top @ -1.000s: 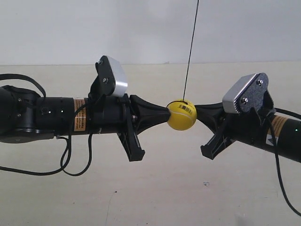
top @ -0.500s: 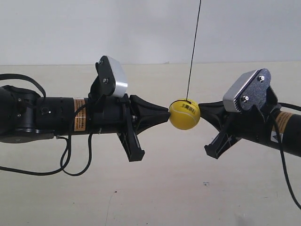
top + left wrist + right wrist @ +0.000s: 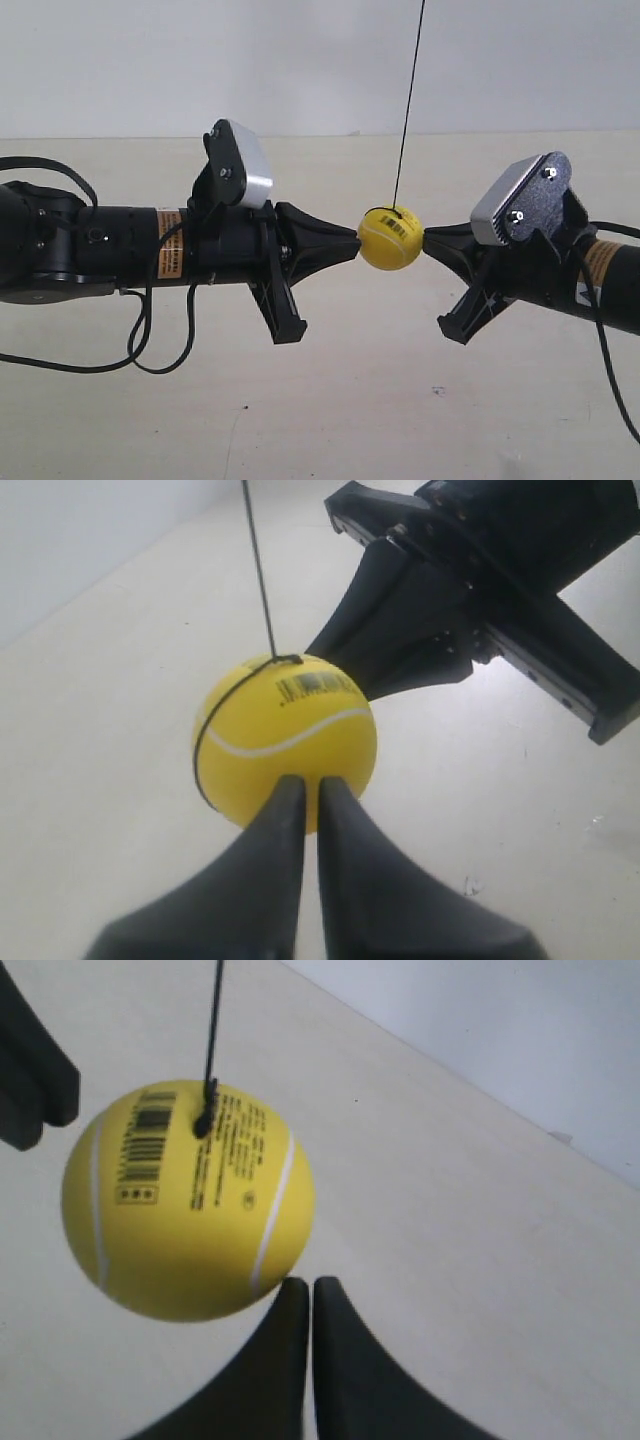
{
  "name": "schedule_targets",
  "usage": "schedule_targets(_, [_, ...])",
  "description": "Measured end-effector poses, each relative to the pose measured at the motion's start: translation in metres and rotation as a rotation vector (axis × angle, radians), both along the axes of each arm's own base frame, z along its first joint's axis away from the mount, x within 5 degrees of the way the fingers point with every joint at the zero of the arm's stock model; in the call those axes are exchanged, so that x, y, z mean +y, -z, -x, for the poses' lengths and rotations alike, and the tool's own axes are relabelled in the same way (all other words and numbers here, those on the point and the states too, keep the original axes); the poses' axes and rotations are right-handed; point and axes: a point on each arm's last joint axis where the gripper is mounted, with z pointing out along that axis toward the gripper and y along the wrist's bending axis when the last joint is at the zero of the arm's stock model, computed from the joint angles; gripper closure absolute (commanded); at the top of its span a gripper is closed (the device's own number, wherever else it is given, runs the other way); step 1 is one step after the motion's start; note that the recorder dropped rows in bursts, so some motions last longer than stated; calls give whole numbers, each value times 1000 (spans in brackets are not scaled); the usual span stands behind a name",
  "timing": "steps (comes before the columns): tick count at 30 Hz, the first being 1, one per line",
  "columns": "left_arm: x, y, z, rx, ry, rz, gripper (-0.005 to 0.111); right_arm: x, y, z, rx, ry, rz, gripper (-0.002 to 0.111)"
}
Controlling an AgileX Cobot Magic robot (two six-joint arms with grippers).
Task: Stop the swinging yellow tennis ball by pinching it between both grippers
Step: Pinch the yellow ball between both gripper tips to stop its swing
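The yellow tennis ball [image 3: 390, 240] hangs on a thin dark string [image 3: 408, 100] between my two black grippers. The left gripper [image 3: 355, 243], on the arm at the exterior view's left, is shut, its pointed tip against the ball's side. In the left wrist view the ball [image 3: 285, 742] sits straight ahead of the left gripper [image 3: 303, 785]. The right gripper [image 3: 427, 238] is shut too, with its tip at the ball's opposite side. In the right wrist view the ball [image 3: 185, 1200] lies off to one side of the right gripper [image 3: 301, 1285], barely touching one fingertip.
A pale tabletop [image 3: 350, 420] lies below, with a white wall [image 3: 300, 60] behind. Loose black cables [image 3: 150, 340] hang under the arm at the exterior view's left. Silver camera blocks [image 3: 245, 165] [image 3: 515, 200] stick up from both wrists.
The ball drifted a little to the right and then slightly back. The right arm pulled back a little and tilted. The left arm has not moved.
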Motion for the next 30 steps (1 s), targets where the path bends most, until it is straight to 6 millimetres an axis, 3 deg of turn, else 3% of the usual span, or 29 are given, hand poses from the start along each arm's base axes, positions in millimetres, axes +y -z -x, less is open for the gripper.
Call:
schedule_targets(9, [1,1,-1,-5,-7,-16,102,0,-16,5,-43,-26,3,108])
schedule_targets(30, [1,2,-1,-24,-7,-40,102,3,-17,9,-32,-65,-3,108])
